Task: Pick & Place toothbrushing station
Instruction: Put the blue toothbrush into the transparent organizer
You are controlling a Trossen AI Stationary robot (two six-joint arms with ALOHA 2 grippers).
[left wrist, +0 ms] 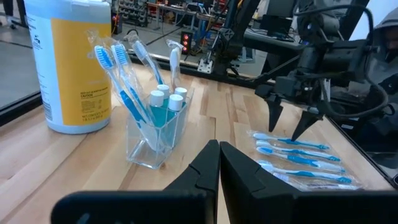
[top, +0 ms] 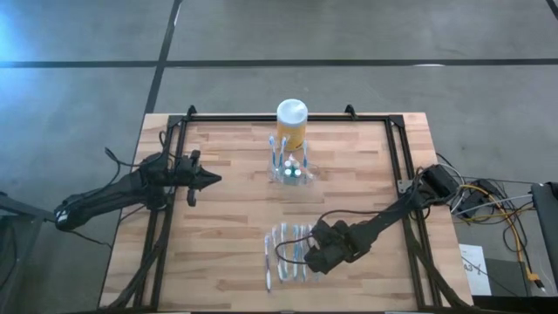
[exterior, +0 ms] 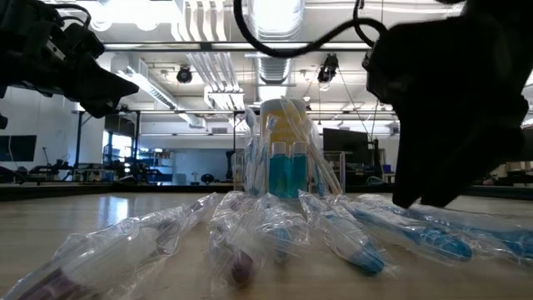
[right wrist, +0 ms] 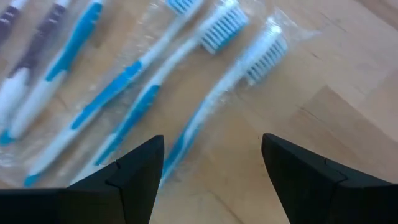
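Observation:
The clear plastic holder (top: 291,172) stands on the table's middle, just in front of a yellow jar; it holds a few wrapped toothbrushes and small blue bottles (left wrist: 168,107). The holder also shows in the left wrist view (left wrist: 155,134). Several wrapped toothbrushes (top: 286,253) lie flat near the table's near edge. My right gripper (right wrist: 211,165) is open, pointing down just above the right-most wrapped toothbrush (right wrist: 205,112), its fingers on either side. My left gripper (left wrist: 219,155) is shut, held above the table's left part, pointing at the holder.
A yellow jar with a white lid (top: 291,122) stands behind the holder near the far edge. A black frame (top: 397,139) runs along the table's sides and far edge. Bare wood lies between the holder and the loose toothbrushes.

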